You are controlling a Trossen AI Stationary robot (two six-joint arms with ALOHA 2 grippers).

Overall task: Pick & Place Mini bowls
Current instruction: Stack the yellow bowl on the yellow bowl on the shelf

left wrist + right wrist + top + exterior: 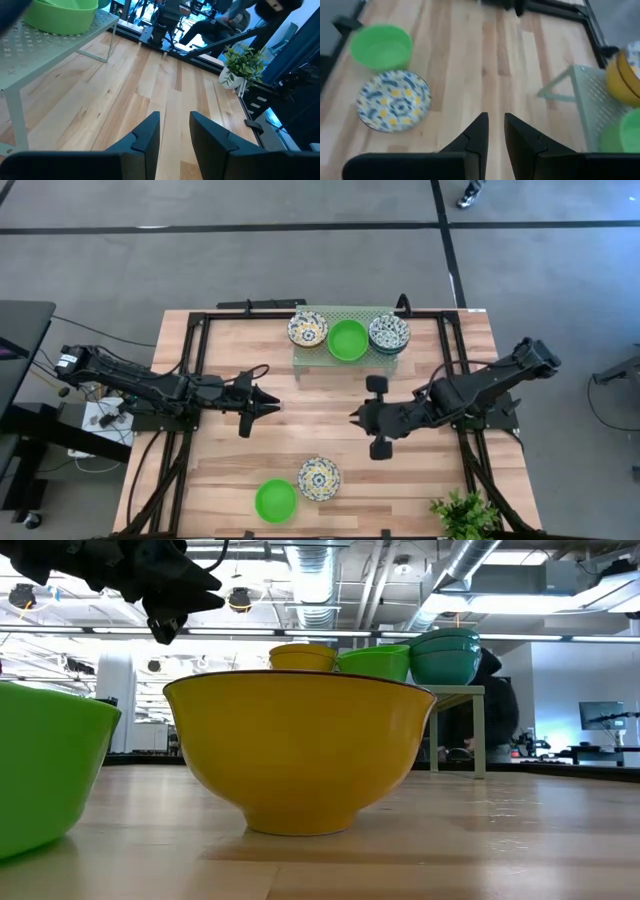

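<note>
At the far edge of the bench (330,440), your high view shows a pale green perforated shelf (345,358) carrying three stations: two stacked patterned bowls (307,329), a plain green bowl (348,340), and a stack of patterned bowls (389,332). Near the front edge lie a second green bowl (275,500) and a yellow-centred patterned bowl (319,478), touching or nearly so; a leafy plant (465,513) stands at the front right corner. The left end effector (268,406) and right end effector (360,418) face each other over bare wood at mid-bench, well apart from every bowl. Your wrist views add what the overhead cannot: the left fingers (150,132) stand parted with a clear gap, grasping nothing; the right fingers (479,131) are also slightly parted and empty, looking toward the two front bowls. Your low view alone reveals the patterned bowl's yellow outer wall (300,750).
</note>
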